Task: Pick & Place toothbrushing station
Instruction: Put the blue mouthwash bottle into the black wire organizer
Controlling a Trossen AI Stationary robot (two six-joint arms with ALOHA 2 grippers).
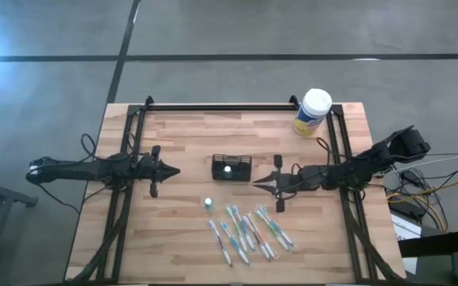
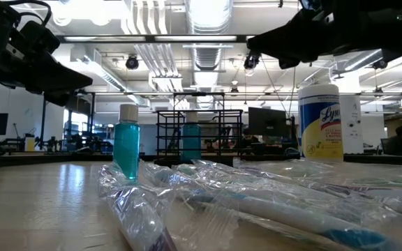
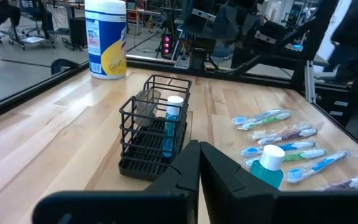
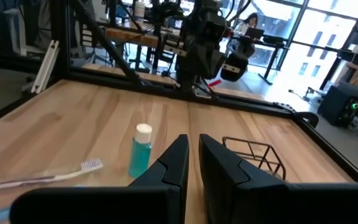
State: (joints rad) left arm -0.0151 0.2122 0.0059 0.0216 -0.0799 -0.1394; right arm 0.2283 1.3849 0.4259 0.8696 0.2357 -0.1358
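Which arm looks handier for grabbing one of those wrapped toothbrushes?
Probably the right. Its claw hangs nearest the toothbrushes; the left claw sits beyond the holder, farther off. Both are shut and empty.

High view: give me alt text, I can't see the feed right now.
A black wire-mesh holder sits mid-table with one small bottle inside, flanked by the shut left tool and right tool. Another bottle and wrapped toothbrushes lie nearer; a wipes canister stands far right.

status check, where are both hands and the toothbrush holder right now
Left hand and right hand shut, empty, hovering either side of the holder. Wire-mesh holder mid-table, one blue bottle inside. Second bottle and wrapped toothbrushes loose in front, not blocking.
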